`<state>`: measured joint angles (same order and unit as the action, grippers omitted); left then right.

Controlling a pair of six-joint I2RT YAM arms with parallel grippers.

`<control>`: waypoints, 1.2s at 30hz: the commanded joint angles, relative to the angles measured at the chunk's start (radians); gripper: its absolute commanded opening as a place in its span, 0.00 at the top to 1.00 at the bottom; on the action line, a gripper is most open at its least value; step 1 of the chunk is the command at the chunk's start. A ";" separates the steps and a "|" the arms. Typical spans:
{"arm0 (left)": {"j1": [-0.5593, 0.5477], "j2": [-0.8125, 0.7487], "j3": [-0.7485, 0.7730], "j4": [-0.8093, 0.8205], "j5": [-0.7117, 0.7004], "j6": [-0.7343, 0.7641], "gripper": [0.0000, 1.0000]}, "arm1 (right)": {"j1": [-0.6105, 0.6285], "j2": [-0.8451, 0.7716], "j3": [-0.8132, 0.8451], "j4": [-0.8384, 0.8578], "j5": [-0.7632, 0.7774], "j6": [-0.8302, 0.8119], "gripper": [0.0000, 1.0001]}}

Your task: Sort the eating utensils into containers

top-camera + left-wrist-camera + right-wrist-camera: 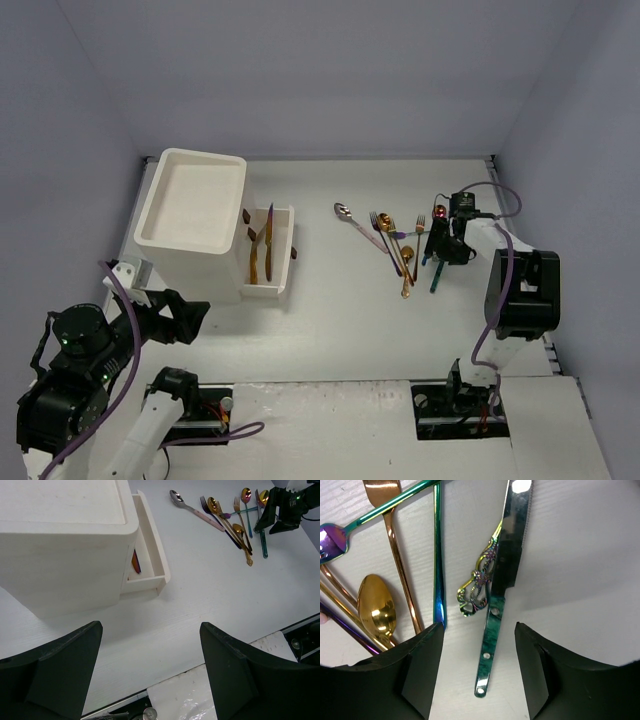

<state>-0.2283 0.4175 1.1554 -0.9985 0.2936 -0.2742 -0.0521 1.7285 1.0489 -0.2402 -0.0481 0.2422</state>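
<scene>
Dark left fingers (240, 675) fill the bottom of the left wrist view, spread wide with nothing between them; they hang over the near left of the worktop (340, 320), well apart from the loose cutlery; just beyond them stands the white drawer unit (195, 225); a low drawer (280, 285) stands open toward the right, with gold and purple knives (262, 245) lying inside.

On the right of the worktop the right fingers (420, 670) are spread and low over the pile; they straddle the green-handled knife (490, 630), bare worktop showing on each side of the handle, no contact seen; an ornate iridescent handle (479, 582) lies against the blade's left edge; further left, a straight iridescent handle (438, 555) and a gold spoon (376, 607); at the pile's left edge, a silver spoon (350, 217) with a pink handle; forks and more gold spoons fan between it and the knife.
</scene>
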 commanded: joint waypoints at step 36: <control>-0.002 0.018 0.030 0.055 0.012 -0.074 0.24 | -0.005 -0.040 -0.053 -0.036 0.057 0.015 1.00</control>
<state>-0.2283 0.4175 1.1687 -0.9985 0.3157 -0.3418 -0.0589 1.7509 1.0214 -0.2600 -0.0052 0.2371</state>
